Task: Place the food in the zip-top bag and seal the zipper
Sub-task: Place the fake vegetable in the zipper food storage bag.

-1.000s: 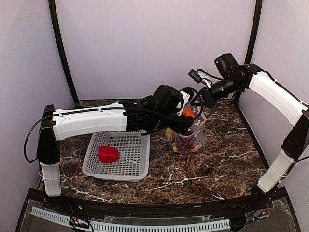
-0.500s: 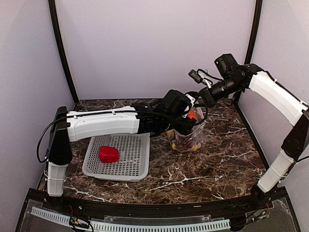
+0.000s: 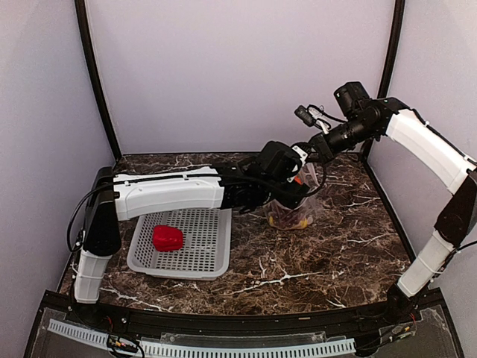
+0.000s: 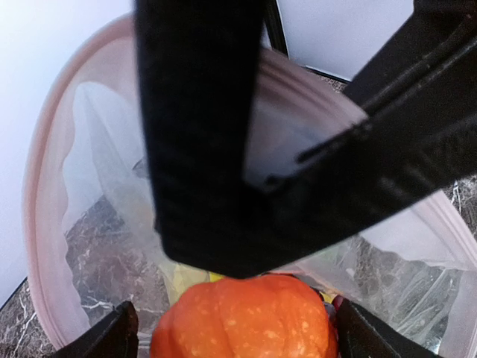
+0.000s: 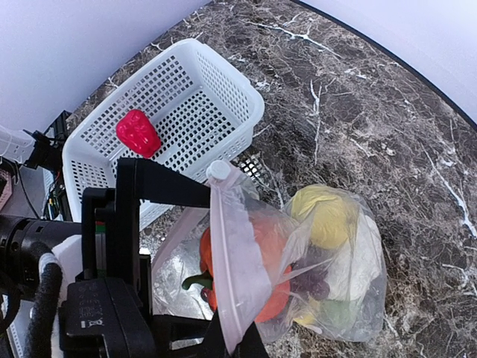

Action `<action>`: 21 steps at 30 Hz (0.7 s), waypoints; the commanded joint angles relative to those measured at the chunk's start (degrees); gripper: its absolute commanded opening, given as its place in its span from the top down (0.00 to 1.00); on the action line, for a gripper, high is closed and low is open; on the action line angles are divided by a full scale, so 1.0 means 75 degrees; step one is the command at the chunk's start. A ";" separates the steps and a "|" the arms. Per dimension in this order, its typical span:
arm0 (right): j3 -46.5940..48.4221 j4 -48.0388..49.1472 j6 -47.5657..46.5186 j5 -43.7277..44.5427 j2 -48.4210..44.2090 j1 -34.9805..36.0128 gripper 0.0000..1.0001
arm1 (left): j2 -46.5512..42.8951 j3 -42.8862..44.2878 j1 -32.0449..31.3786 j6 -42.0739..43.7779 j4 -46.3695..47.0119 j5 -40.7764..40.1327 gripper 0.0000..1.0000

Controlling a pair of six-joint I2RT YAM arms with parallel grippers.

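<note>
Left gripper [image 4: 240,339]: I read the jaws as spread wide. In the left wrist view the two fingers [image 4: 112,337] stand at either side of the orange fruit [image 4: 246,321], with a gap showing on each side, so nothing is gripped. The fruit sits directly between the fingertips, inside the mouth of the zip-top bag [image 5: 358,253]. The pinkish zipper [image 4: 37,209] curves round outside the left finger, so the fingers are within the bag opening.

Right gripper [image 5: 231,347]: the jaws are closed on the upper rim of the bag, and the plastic rises in a taut fold to the fingertips. From above, this gripper [image 3: 311,153] holds the rim just above and behind the left gripper [image 3: 297,179].

Bag contents, as seen from the right wrist: the orange fruit [image 5: 261,246] is nearest below the right fingertips. A yellow piece [image 5: 328,212] and the dark grapes [image 5: 317,280] lie deeper, farther from those tips.

The red pepper [image 3: 168,238] lies in the white basket [image 3: 205,224], well apart from both sets of fingers, beside the left forearm. The bag [image 3: 294,212] stands on the marble table [image 3: 335,253].
</note>
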 commanded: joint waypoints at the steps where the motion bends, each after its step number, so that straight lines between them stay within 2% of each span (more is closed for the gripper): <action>1: 0.0218 0.0111 -0.0023 -0.0506 -0.0202 0.0195 1.00 | 0.0062 0.0430 0.0038 0.0230 -0.0193 0.0112 0.06; 6: 0.0311 0.0111 -0.0018 -0.0491 -0.0204 0.0192 1.00 | -0.0195 0.0479 0.0019 0.0273 -0.0266 0.0390 0.04; 11: 0.0205 0.0195 -0.0042 -0.0154 -0.0256 0.0184 1.00 | -0.0771 0.0157 -0.0247 0.0645 -0.0002 0.0569 0.07; 17: 0.0067 0.0283 -0.0053 -0.0037 -0.0236 0.0170 1.00 | -0.2460 -0.1498 -0.1033 0.1948 0.1881 0.1039 0.10; 21: 0.0026 0.0279 -0.0148 -0.0040 -0.0318 0.0171 1.00 | -0.3543 -0.2492 -0.1181 0.2446 0.1390 0.2636 0.13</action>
